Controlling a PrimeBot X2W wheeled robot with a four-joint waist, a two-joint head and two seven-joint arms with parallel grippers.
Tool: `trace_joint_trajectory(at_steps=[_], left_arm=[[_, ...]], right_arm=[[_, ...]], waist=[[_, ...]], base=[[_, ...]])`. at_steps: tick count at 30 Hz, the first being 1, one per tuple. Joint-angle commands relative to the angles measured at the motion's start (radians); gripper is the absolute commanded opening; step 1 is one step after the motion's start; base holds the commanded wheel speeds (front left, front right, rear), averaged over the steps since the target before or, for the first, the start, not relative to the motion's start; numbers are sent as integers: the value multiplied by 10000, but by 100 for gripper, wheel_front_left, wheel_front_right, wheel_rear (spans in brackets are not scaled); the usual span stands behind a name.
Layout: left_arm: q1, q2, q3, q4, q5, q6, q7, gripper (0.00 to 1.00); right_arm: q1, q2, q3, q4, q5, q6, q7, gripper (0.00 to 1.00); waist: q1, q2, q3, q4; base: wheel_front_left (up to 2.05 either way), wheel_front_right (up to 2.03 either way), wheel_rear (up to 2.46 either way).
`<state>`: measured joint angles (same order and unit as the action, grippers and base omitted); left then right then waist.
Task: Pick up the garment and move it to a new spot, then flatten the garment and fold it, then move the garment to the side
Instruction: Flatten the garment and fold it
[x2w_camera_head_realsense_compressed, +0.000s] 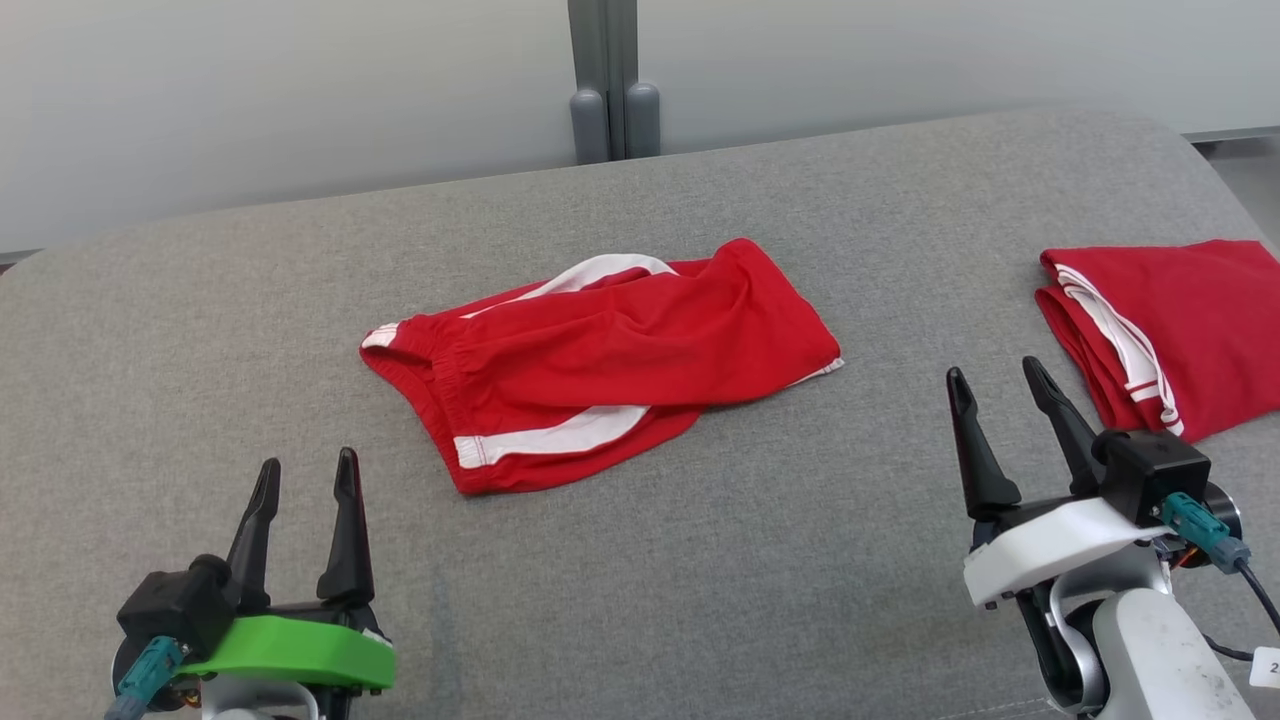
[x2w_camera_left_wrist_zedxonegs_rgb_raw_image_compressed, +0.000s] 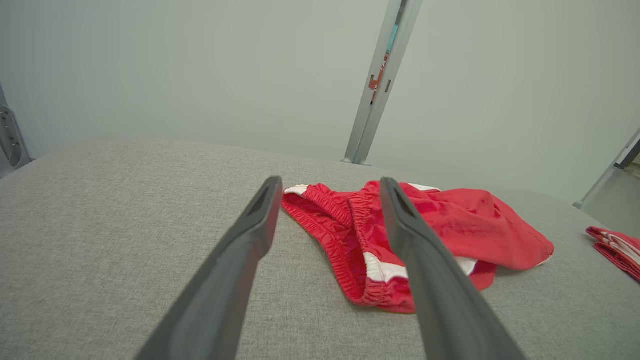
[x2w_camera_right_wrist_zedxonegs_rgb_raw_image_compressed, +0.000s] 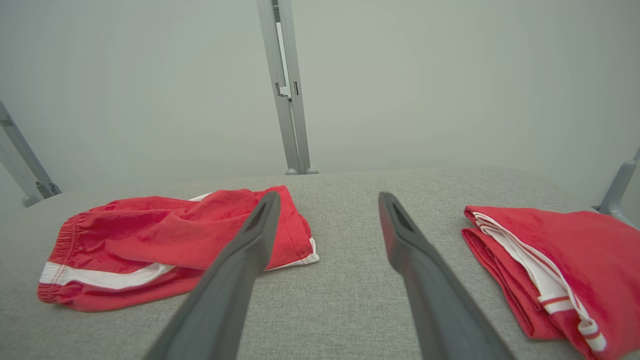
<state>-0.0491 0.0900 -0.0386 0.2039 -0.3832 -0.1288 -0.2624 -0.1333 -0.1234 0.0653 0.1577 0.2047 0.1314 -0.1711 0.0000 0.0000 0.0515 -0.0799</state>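
Note:
The garment (x2w_camera_head_realsense_compressed: 600, 355) is a pair of red shorts with white stripes, lying crumpled in the middle of the grey padded table (x2w_camera_head_realsense_compressed: 700, 560). It also shows as the garment (x2w_camera_left_wrist_zedxonegs_rgb_raw_image_compressed: 440, 235) ahead of my left fingers and the garment (x2w_camera_right_wrist_zedxonegs_rgb_raw_image_compressed: 165, 240) at the left of the right wrist view. My left gripper (x2w_camera_head_realsense_compressed: 305, 480) stands open near the table's front left, short of the shorts' waistband. Over at the front right, my right gripper (x2w_camera_head_realsense_compressed: 1000, 385) is open too, between the shorts and a folded red piece. Neither holds anything.
A folded red garment with white trim (x2w_camera_head_realsense_compressed: 1160, 330) lies at the table's right edge, shown too as the folded garment (x2w_camera_right_wrist_zedxonegs_rgb_raw_image_compressed: 555, 270). A grey post (x2w_camera_head_realsense_compressed: 605, 80) stands behind the table against a pale wall. Bare grey surface lies in front of the shorts.

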Motion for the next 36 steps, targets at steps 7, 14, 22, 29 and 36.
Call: trace_joint_trajectory(at_steps=[7,14,22,29,36], left_arm=[[84,41,-95,-9,55,-29,-25,100],[-99,41,-186,-4,-57,-29,-25,100],[-1040,383,-1412,1053,-423,-30,309,100],[-2656,592,-2917,2703,-1245,-28,1357,100],[-3964,609,-3850,4096,-1675,-28,1496,100]], right_arm=[[155,68,-63,-225,-47,-17,77,100],[-13,11,27,-233,-153,-17,226,100],[-896,-384,314,609,-250,-17,1483,100],[-2513,-820,1021,2528,-21,-18,2288,100],[-4173,-918,1805,4617,203,-17,2095,100]], waist=[[0,0,129,100],[0,0,298,177],[0,0,663,203],[0,0,1312,307],[0,0,1927,472]], base=[[0,0,0],[0,0,0],[0,0,0],[0,0,0],[0,0,0]])
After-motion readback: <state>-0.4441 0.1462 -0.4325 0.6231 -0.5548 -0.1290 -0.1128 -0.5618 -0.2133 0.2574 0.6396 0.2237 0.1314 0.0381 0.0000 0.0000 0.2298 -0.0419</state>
